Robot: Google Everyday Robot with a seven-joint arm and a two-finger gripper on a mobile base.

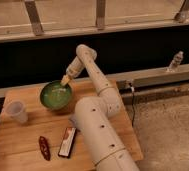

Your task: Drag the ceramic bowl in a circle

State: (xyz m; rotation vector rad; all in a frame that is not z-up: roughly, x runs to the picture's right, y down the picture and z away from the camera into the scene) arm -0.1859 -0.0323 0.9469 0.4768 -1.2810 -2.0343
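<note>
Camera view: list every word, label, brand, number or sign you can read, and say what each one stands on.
No text can be read anywhere in this view.
The dark packet on the table: pale stripe, any print too blurred to read.
The bottle on the ledge: label too small to read.
The bowl and the cup: no markings show.
The gripper, at the bowl's far rim: no lettering shows.

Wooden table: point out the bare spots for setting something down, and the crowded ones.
Bare: the near-left corner of the wooden table, between plastic cup and small red item; also the strip between ceramic bowl and dark packet. Crowded: the bowl's far rim, where the gripper sits, and the right half under the arm.
</note>
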